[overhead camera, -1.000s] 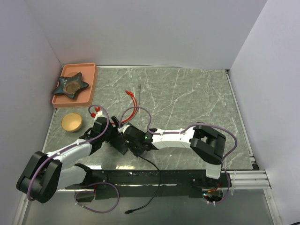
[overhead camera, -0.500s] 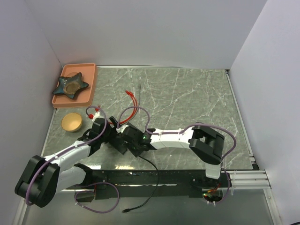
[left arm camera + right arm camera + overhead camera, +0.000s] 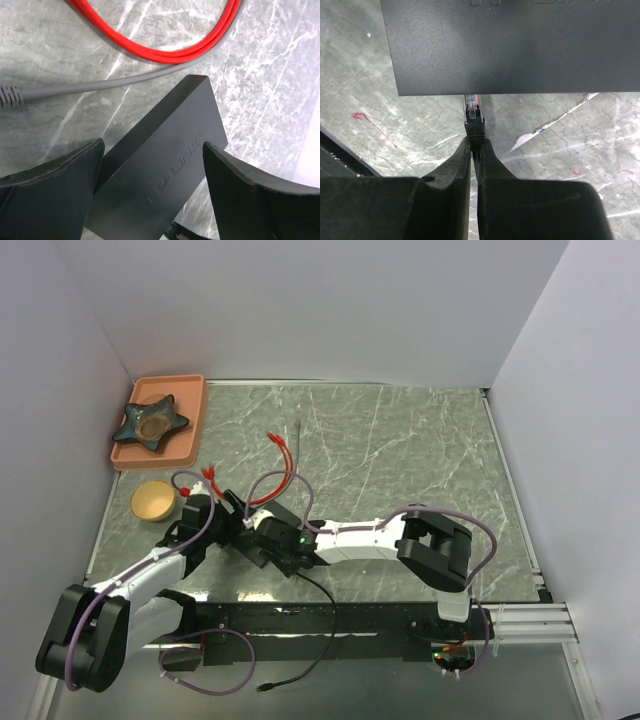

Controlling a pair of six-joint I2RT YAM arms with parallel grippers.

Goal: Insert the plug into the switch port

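The switch (image 3: pixel 165 165) is a flat matte-black box lying on the marble. It fills the top of the right wrist view (image 3: pixel 510 45) and is mostly hidden under the arms in the top view (image 3: pixel 252 546). Its port holes are hidden. My left gripper (image 3: pixel 152 150) straddles the box with its jaws wide apart, and marble shows between the box and the right finger (image 3: pixel 260 195). My right gripper (image 3: pixel 474 142) is shut on the plug (image 3: pixel 473 117), a black boot with a clear tip. The tip meets the box's near edge. Both grippers (image 3: pixel 228 510) (image 3: pixel 265 533) meet at the near left.
A red cable (image 3: pixel 280 475) and a grey cable (image 3: pixel 100 87) loop just beyond the switch. An orange tray (image 3: pixel 195 420) with a star-shaped dish (image 3: pixel 150 422) stands at the far left. A round wooden bowl (image 3: pixel 153 501) sits beside my left arm. The plug's black cable (image 3: pixel 322 592) trails off the near edge.
Both grippers have barely moved. The right gripper still holds the plug.
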